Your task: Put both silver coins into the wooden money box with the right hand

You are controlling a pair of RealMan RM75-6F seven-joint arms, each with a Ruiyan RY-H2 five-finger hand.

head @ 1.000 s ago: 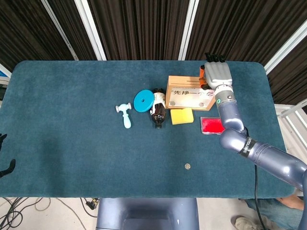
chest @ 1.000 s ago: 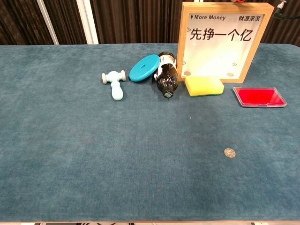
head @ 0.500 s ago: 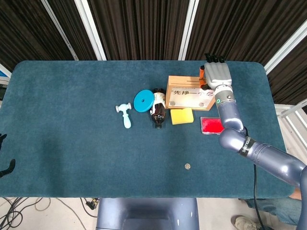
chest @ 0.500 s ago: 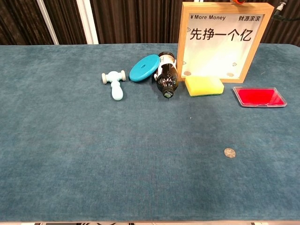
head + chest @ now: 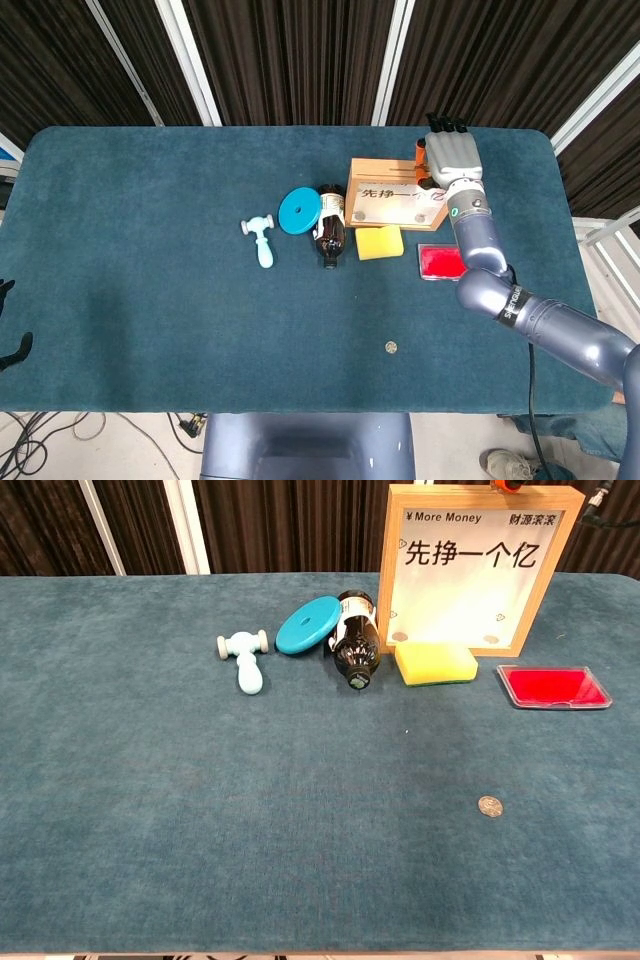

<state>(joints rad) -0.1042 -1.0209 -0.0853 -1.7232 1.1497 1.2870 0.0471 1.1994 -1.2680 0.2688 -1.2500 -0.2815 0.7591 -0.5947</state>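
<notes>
The wooden money box (image 5: 395, 195) stands upright at the back right of the table, its white printed front (image 5: 470, 575) facing me. My right hand (image 5: 452, 157) hovers over the box's top right corner, back of the hand up and dark fingertips pointing away. Whatever lies under the fingers is hidden. In the chest view only an orange tip of that hand (image 5: 510, 485) shows above the box's top edge. One silver coin (image 5: 391, 347) lies flat on the cloth near the front right, also seen in the chest view (image 5: 490, 806). Dark fingertips of my left hand (image 5: 12, 348) show at the left edge.
In front of the box lie a yellow sponge (image 5: 436, 663) and a red flat case (image 5: 553, 687). To the box's left are a brown bottle on its side (image 5: 354, 650), a blue disc (image 5: 308, 624) and a pale blue toy hammer (image 5: 244, 659).
The right hand has shifted very slightly over the box's top. Nothing else has moved.
</notes>
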